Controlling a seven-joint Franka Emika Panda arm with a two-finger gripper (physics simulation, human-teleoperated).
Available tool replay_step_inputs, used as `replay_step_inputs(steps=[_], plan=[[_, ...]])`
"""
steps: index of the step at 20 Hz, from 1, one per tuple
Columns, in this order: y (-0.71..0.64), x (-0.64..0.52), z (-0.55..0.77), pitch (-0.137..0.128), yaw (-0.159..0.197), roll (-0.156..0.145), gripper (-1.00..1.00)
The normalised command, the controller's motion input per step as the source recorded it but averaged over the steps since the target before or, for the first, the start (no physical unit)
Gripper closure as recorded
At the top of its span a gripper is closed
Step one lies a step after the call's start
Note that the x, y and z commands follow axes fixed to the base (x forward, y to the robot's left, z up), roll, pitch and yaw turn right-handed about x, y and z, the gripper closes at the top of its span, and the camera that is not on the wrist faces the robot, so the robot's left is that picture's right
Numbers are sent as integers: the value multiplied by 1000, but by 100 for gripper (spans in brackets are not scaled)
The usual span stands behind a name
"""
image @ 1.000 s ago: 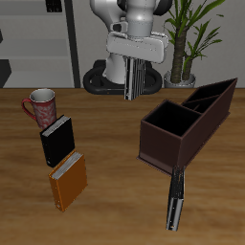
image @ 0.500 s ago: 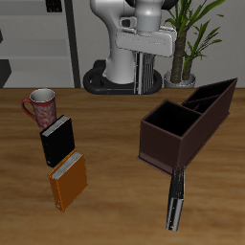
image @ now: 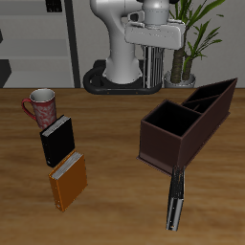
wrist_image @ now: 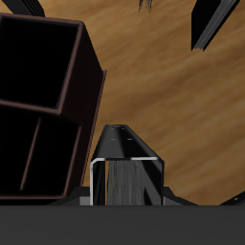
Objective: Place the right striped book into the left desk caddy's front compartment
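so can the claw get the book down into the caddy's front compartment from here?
Probably yes: claw holds the striped book above the table, and the caddy's square front compartment is open-topped, nothing over it.

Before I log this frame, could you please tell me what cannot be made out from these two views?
- Claw, exterior view: its fingers are hidden behind the right striped book it carries.
- Front compartment, exterior view: its floor is lost in shadow.
- Left desk caddy, wrist view: cut off by the frame edge.
- Mug, exterior view: its pattern is too small to read.

wooden table (image: 115,206); potted plant (image: 196,33); grey shelving (image: 38,43) behind.
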Motion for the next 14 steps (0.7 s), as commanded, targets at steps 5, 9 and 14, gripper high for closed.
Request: replay_step_inputs(steps=[5,9,14], plan=[[218,51,95,-1,-39,28,100],[183,85,139,-29,-42,8,100],[155,184,66,-1,-25,-11,100]])
